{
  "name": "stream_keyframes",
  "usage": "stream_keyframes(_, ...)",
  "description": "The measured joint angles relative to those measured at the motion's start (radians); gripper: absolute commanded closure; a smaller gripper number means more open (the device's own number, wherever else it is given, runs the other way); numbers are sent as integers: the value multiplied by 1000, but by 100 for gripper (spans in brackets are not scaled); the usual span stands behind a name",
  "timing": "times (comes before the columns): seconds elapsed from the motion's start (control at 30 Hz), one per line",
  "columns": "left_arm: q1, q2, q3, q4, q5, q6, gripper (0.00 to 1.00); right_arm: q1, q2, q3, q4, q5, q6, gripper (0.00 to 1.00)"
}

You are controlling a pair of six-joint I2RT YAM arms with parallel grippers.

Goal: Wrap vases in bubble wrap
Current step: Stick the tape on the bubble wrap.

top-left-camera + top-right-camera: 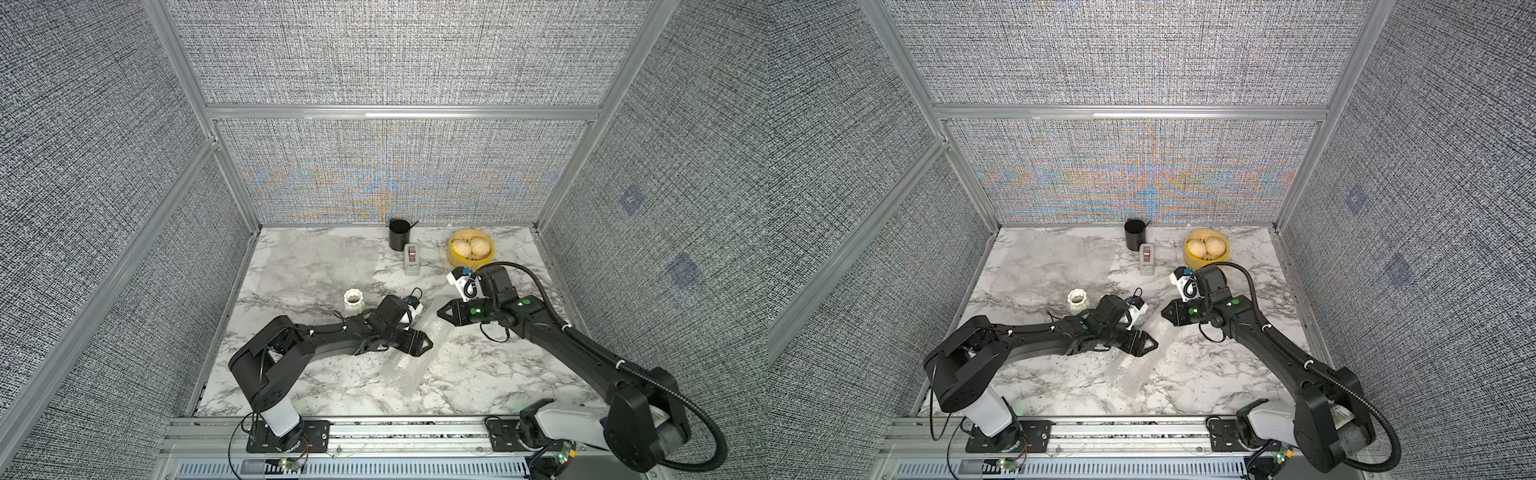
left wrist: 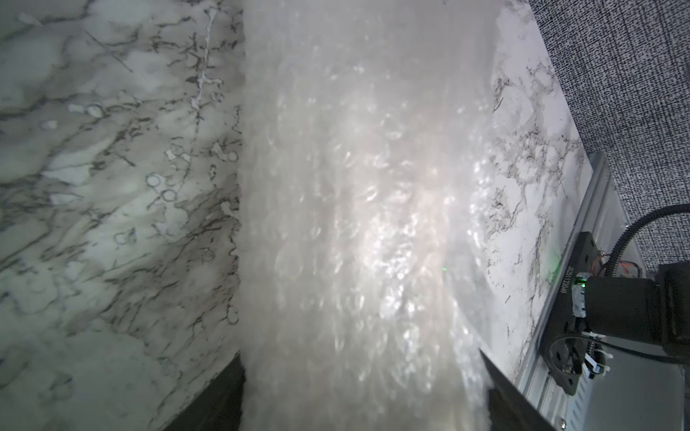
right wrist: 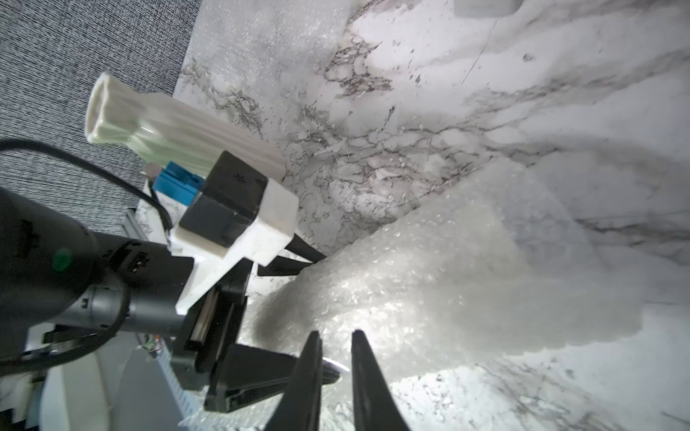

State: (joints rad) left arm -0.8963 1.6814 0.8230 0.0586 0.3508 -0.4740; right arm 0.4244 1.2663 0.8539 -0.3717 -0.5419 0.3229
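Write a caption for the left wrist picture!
Left gripper clasps rolled bubble wrap on the marble table.

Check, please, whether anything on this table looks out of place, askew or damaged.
Nothing looks spilled or broken. The yellow basket of two buns at the far edge has no part in wrapping. The bubble-wrapped bundle lies slantwise, while the short vase stands upright, unwrapped.

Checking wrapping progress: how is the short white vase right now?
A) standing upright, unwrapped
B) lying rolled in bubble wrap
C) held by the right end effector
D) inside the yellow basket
A: the short vase stands upright, its ribbed sides bare, in both top views.
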Motion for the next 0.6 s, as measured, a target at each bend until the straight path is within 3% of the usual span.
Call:
stream_keyframes(0.17,-2,13,19,-11,1,11,51,10,61,-19,17,-103,124,96)
stream_keyframes(0.6,-4,9,15,-12,-1,17,51,47,248,69,53,-67,172,99)
